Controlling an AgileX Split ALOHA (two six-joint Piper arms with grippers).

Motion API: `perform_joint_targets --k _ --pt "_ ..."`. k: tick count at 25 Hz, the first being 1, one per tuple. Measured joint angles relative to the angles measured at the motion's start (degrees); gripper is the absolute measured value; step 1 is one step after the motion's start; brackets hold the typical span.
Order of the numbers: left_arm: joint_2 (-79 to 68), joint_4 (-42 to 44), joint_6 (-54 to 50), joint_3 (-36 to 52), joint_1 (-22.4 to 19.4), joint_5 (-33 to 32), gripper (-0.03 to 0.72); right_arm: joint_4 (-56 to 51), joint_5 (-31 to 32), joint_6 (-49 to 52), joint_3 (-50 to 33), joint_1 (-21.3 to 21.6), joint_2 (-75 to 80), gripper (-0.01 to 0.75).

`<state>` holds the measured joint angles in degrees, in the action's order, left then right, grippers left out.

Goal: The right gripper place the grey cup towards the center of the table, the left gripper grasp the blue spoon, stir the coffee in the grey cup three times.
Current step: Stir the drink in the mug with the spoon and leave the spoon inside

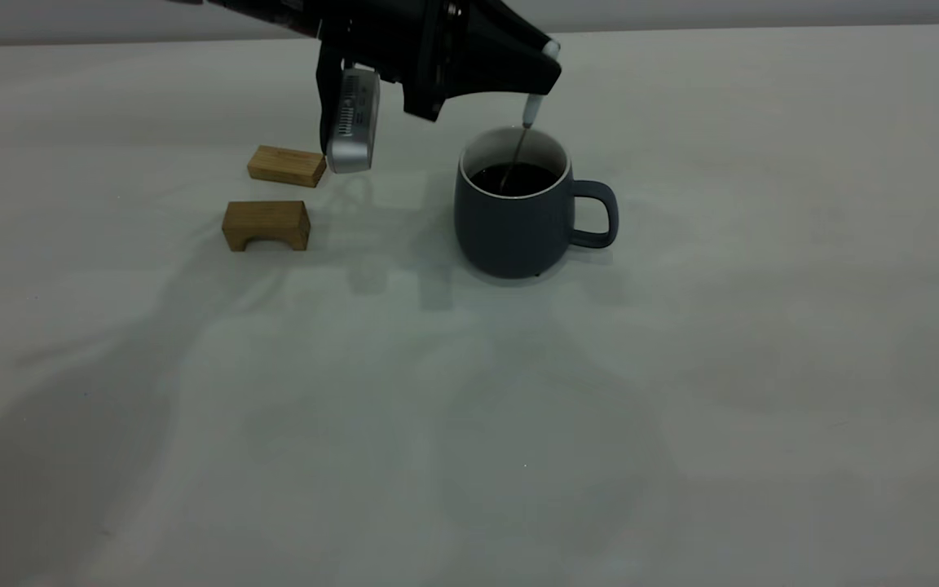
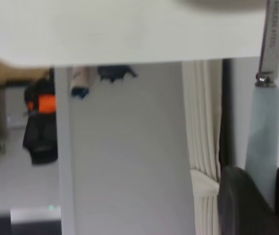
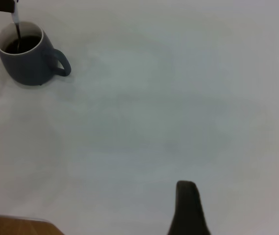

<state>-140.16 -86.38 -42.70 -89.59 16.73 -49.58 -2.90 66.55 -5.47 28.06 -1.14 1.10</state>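
The table fills the exterior view, plain and off-white, with the left arm reaching in from the far left edge over its middle. The grey cup stands upright near the centre, slightly toward the far side, its loop handle pointing right; so the placing step looks done. The coffee shows dark inside the white wall. The left gripper hangs just above the cup's far rim, fingers clamped on the pale handle of the blue spoon, whose metal neck runs down into the liquid. I judge the stirring step to be in hand. The next move calls for circling the spoon within the cup while holding its height, without knocking the rim or dragging the cup.

Left of the cup, well apart from it, lie two wooden blocks: an arched block nearer and a flat block just beyond it.

How many stirs are done cannot be told. The spoon's bowl is hidden under the coffee. In the left wrist view the spoon handle and steel neck show, but the cup is mostly cut off. Of the right gripper, only one dark fingertip shows in its own wrist view, but its fingers are wide apart; it sits well away from the cup.
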Motion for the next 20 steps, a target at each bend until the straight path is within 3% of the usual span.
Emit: perform_joint_targets --k 4,8,12,20 --pt "-0.41 -4.06 6.85 0.0 0.18 1.63 0.172 0.0 0.0 0.0 0.0 0.0 0.0 0.591" --pt "-1.6 -9.55 8.14 0.0 0.57 -3.19 0.172 0.0 0.0 0.0 0.0 0.0 0.0 0.591" --pt "-2.94 -8.75 4.05 0.0 0.57 -6.68 0.172 0.0 0.02 0.0 0.0 0.0 0.0 0.591" --pt "-2.96 -4.64 1.93 0.0 0.57 0.06 0.172 0.0 0.02 0.0 0.0 0.0 0.0 0.591"
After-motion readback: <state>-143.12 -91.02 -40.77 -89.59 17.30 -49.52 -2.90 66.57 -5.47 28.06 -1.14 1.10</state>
